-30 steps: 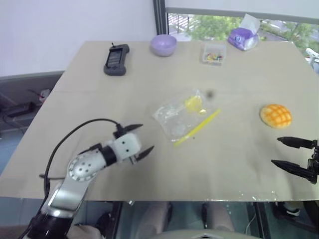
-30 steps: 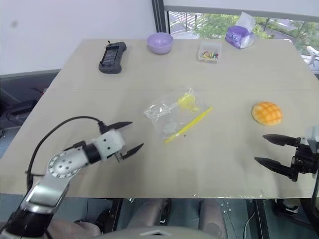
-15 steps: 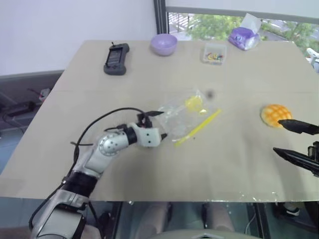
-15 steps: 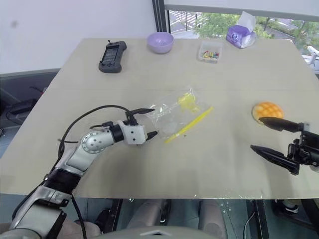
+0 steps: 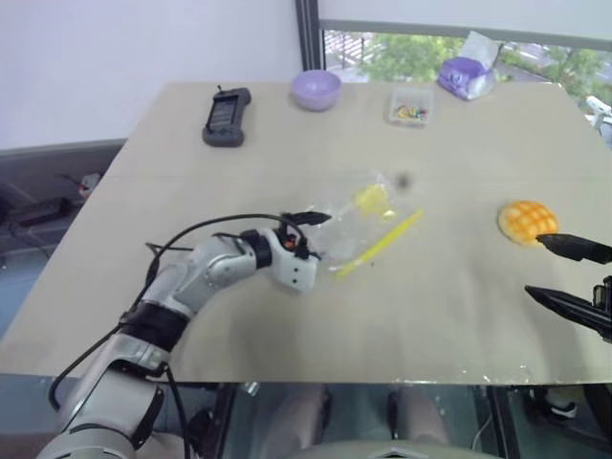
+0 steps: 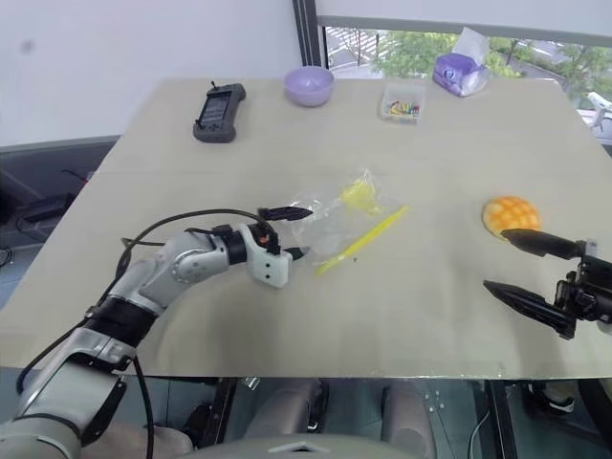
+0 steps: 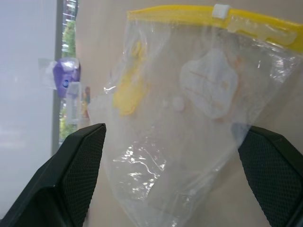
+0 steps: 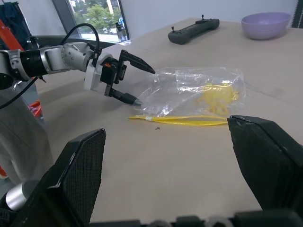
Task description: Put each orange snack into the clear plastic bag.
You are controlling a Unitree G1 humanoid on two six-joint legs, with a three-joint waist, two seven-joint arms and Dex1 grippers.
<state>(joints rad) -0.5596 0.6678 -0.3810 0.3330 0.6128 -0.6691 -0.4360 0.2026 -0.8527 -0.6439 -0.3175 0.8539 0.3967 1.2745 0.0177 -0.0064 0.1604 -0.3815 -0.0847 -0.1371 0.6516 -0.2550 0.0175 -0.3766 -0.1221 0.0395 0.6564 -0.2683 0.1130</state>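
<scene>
The orange snack (image 5: 527,220), a domed bun with a grid top, lies on the table's right side. My right gripper (image 5: 535,266) hovers open just in front of it, its upper fingertip overlapping the bun's near edge in the head views. The clear plastic bag (image 5: 359,225), with a yellow strip along one edge, lies flat mid-table. My left gripper (image 6: 304,232) is open at the bag's left corner, one finger above and one below it. In the left wrist view the bag (image 7: 189,104) spreads between the two fingers. The right wrist view shows the left gripper (image 8: 144,87) at the bag (image 8: 199,92).
At the table's far edge stand a purple bowl (image 5: 315,88), a black handheld controller (image 5: 225,115), a small clear box of colourful bits (image 5: 411,103) and a purple tissue pack (image 5: 466,75). The near table edge (image 5: 382,381) runs just below my right gripper.
My left arm has reached forward and right from the near left of the table to the bag's corner, rolling its wrist. The right gripper has risen slightly towards the bun.
</scene>
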